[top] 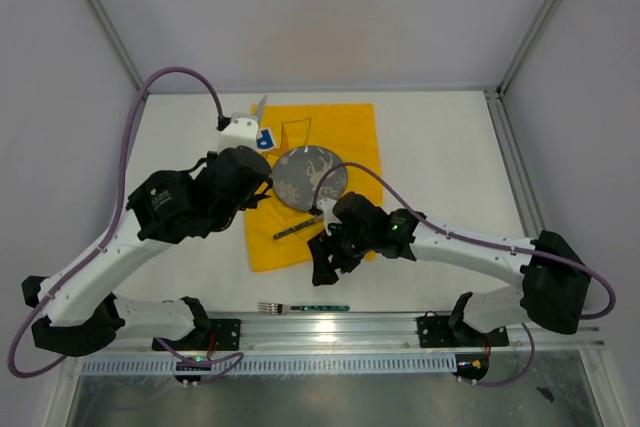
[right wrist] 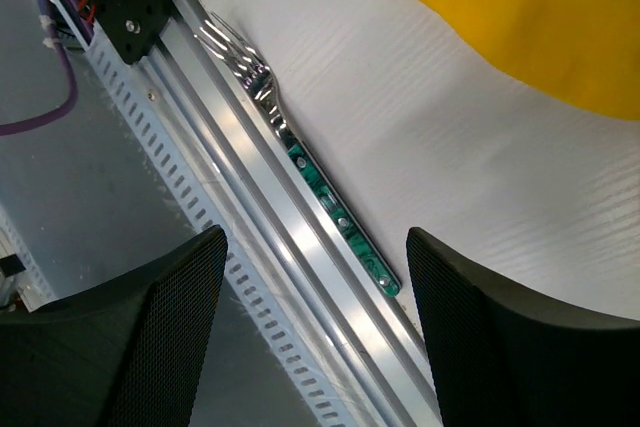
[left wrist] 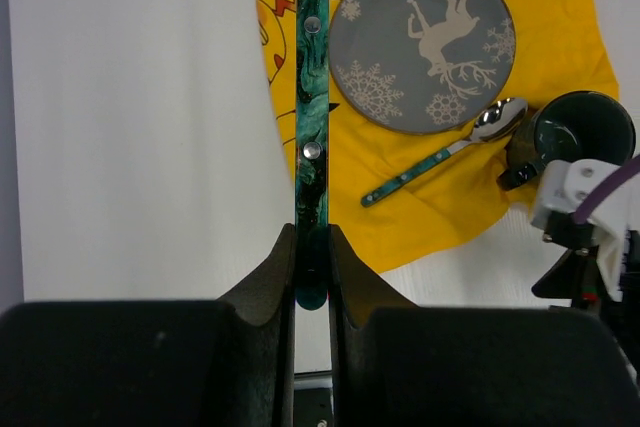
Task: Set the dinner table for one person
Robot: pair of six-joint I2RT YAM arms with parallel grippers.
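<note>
My left gripper (left wrist: 311,267) is shut on the end of a green-handled knife (left wrist: 311,97). The knife points away from me along the left edge of the yellow cloth (left wrist: 440,217), and its blade (top: 262,105) shows in the top view. On the cloth, a grey deer-print plate (left wrist: 422,42) lies with a green-handled spoon (left wrist: 440,157) in front of it. A dark cup (left wrist: 580,132) stands at the right. My right gripper (right wrist: 315,242) hangs open above a green-handled fork (right wrist: 300,162). The fork (top: 305,306) lies on the dinner table (top: 440,147) at its near edge.
A slotted aluminium rail (right wrist: 290,247) runs right beside the fork along the table's near edge. The right arm (top: 450,242) reaches across the cloth's front right corner. White walls and metal frame posts (top: 100,17) enclose the table.
</note>
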